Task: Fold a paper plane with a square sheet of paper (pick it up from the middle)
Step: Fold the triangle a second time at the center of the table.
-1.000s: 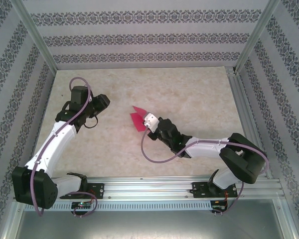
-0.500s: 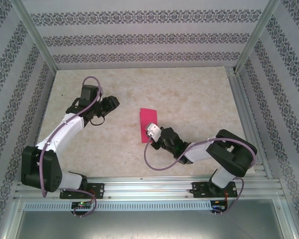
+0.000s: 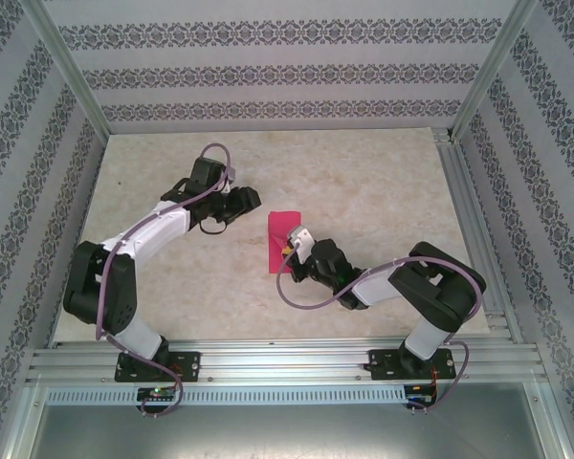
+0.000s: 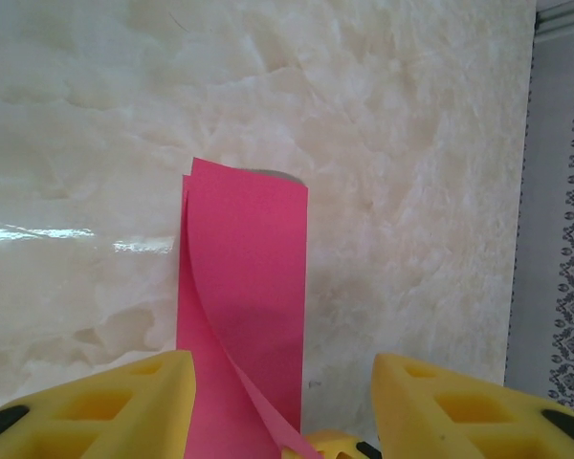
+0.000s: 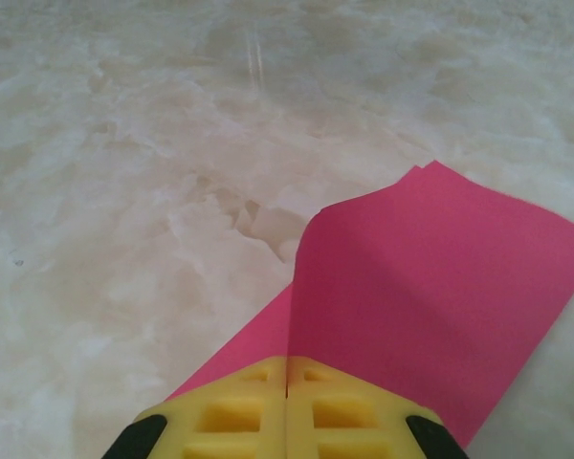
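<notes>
My right fingers (image 5: 234, 411) are pinched shut on the near end of the square sheet of paper (image 5: 430, 277). It's folded into a narrow strip, lying around the middle of the table (image 3: 383, 172). My left fingers (image 4: 124, 402) are spread wide near its far end, holding nothing.

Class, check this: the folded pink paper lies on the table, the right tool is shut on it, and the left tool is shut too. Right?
No. The left tool is open: the left wrist view shows its fingers wide apart, the paper running between them. The paper does lie folded on the table, with the right tool shut on it.
</notes>
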